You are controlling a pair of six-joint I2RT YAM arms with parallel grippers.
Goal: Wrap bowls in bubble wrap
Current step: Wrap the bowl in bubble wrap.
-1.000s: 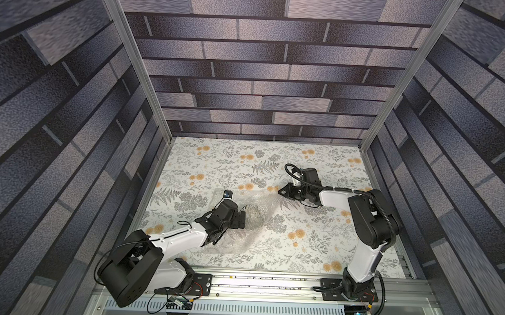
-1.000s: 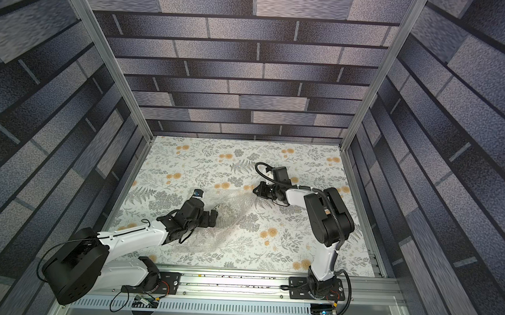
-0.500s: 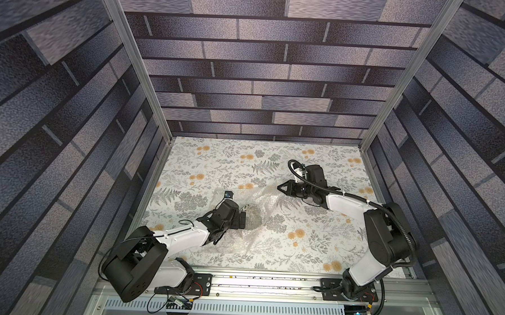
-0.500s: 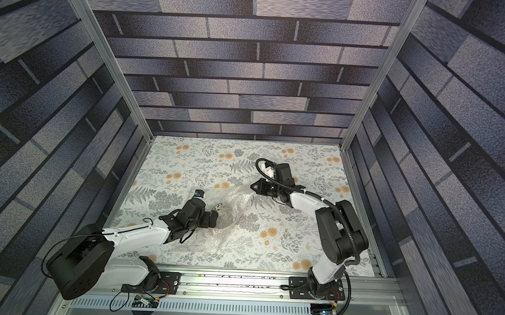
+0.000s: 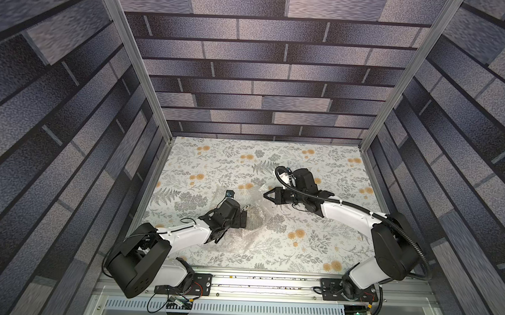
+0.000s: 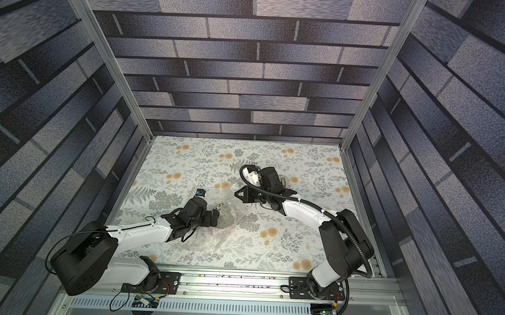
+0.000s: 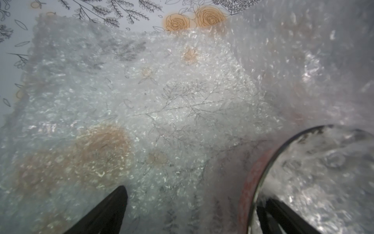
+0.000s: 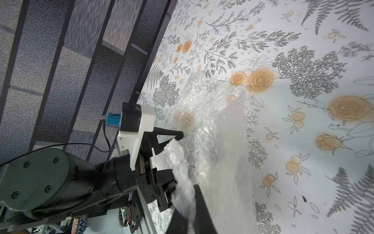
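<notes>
The right gripper (image 8: 190, 202) is clenched on an edge of the bubble wrap (image 8: 212, 121) and holds it up above the tablecloth (image 8: 303, 182). The left gripper (image 7: 195, 194) stands wide open and grasps nothing. One finger (image 7: 109, 208) is outside the bowl (image 7: 265, 168), and the other seems to be inside its rim, on the wrap.

In both top views the bowl (image 5: 254, 214) (image 6: 227, 213) sits near the middle of the tablecloth, just beside the left gripper and partly covered by the sheet.

To fold well, I think the right arm should carry the edge low across the bowl, while the left fingers steady it against sliding.

The bowl is round, so it has no long axis, and its mouth appears to face up.
</notes>
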